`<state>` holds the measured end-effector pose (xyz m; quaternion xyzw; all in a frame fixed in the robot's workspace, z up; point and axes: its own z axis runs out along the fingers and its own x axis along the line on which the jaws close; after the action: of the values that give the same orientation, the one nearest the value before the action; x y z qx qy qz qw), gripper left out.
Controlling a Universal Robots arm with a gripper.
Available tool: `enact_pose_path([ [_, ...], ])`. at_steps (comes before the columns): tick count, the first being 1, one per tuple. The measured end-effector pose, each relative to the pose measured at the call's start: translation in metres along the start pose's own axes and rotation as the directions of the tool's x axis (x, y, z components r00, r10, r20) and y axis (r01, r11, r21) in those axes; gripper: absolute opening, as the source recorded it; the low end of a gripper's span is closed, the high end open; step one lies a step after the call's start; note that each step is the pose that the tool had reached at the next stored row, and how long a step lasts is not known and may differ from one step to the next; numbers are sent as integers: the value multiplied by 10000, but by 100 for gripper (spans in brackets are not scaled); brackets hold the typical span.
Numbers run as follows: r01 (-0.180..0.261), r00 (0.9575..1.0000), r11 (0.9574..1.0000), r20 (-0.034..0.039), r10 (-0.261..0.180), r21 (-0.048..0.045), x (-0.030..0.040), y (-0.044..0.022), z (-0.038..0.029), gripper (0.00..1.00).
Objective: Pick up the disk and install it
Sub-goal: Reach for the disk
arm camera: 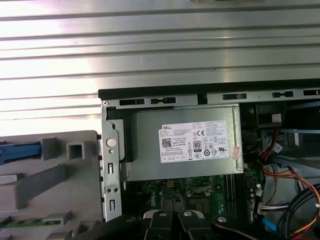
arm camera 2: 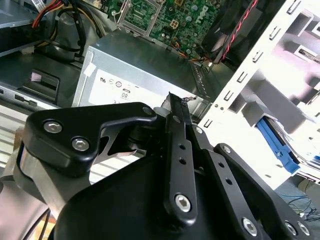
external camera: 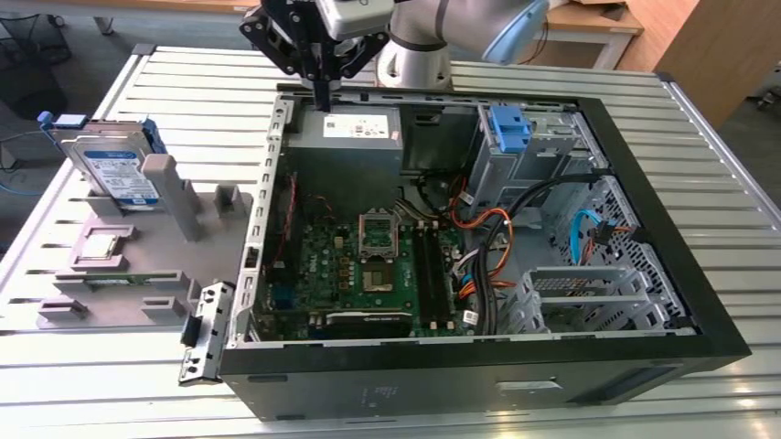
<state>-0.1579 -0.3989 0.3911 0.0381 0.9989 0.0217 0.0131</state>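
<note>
On the exterior view's left, the disk [external camera: 112, 172] stands upright in a grey fixture [external camera: 183, 212] on the worktop [external camera: 183, 82]. Well apart, the tool [external camera: 324, 99] hangs narrow, seemingly empty, over the power supply [external camera: 360, 128] of the open case [external camera: 488, 366]; the first wrist view shows its label [arm camera: 197, 141].

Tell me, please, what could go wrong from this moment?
1. The gripper hangs above the power supply, near the case's metal rim; a sideways move might strike the rim.
2. The disk stands upright in the grey holder; an off-centre grasp might tilt or jam it.
3. Loose cables lie near the drive cage and might snag the disk.
</note>
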Motion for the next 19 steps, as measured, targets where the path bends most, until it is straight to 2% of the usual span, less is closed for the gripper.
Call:
enact_pose_path([
  [19, 0, 10000, 10000, -1, 0, 1, 172, -13, 2, 11],
])
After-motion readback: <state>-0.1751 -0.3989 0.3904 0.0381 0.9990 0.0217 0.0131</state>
